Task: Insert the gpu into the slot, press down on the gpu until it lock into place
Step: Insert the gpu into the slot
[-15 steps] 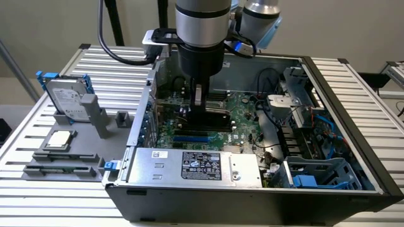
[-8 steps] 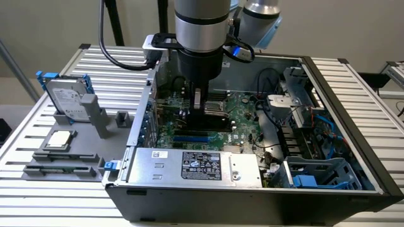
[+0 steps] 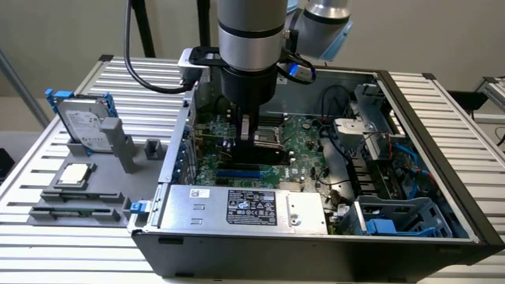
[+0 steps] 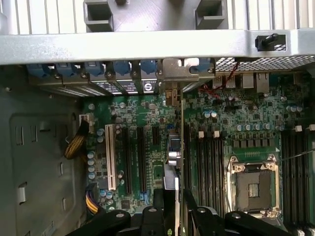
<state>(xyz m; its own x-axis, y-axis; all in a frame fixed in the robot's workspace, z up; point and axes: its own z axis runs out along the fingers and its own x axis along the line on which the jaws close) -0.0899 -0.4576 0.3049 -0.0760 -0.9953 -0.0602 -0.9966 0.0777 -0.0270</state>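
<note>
Slatted worktop [image 3: 442, 118], open case [image 3: 316, 257]: fingers [image 4: 158, 200] pinch gpu [image 3: 256, 155] upright on edge, just by slot [image 3: 239, 175]; insertion in hand, apparently unseated, likely needing square edge-to-slot alignment.

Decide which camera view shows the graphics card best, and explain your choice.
The exterior view: the graphics card shows its broad black face, standing upright on the board under the gripper. The wrist view looks straight down along it, so the card appears as a thin edge.
</note>
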